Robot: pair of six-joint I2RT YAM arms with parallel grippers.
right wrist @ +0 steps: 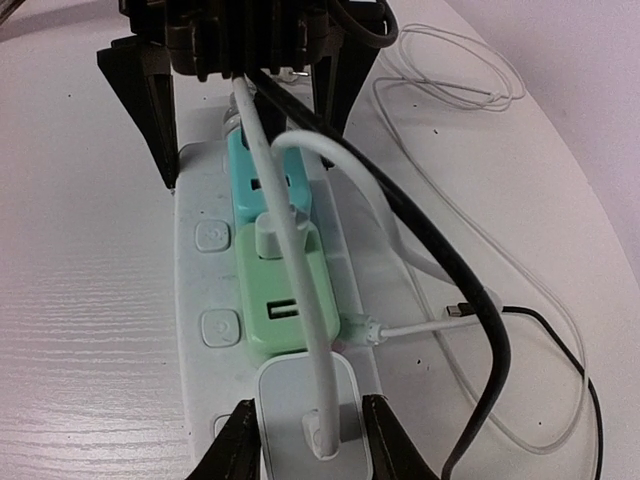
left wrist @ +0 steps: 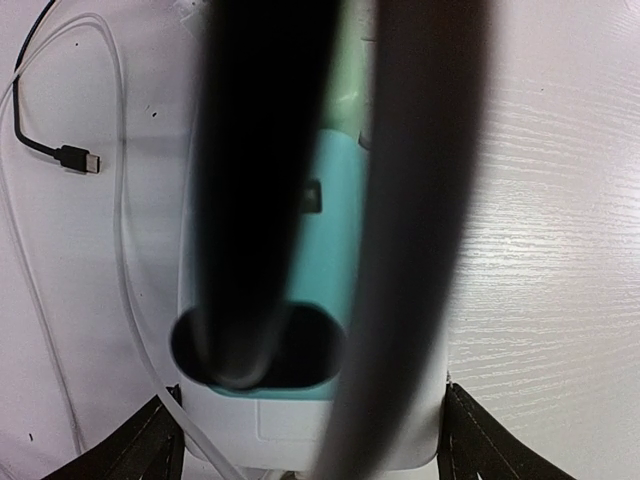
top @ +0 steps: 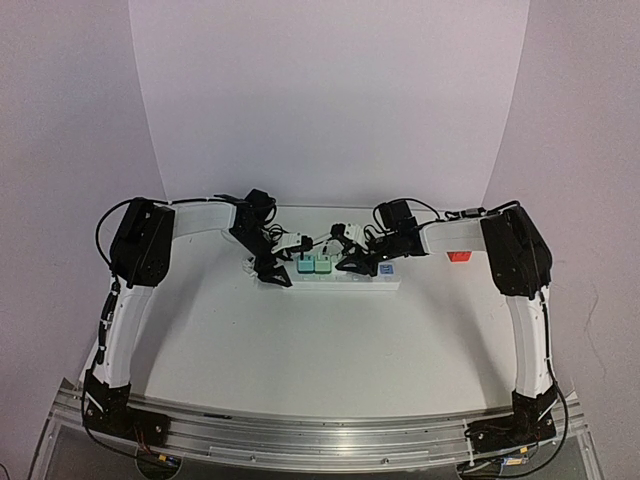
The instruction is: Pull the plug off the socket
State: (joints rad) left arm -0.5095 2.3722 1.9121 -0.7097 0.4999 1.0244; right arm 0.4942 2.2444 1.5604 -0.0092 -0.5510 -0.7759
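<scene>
The right gripper (right wrist: 312, 445) is clamped on the white charger plug (right wrist: 285, 395) seated in the power strip (right wrist: 205, 290) beside its green adapter (right wrist: 295, 285), while the left gripper (left wrist: 315, 452) clamps the strip's opposite end.

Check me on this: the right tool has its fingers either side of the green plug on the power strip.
No. In the right wrist view the right tool has its fingers either side of the white plug on the power strip; the green plug is its neighbour.
</scene>
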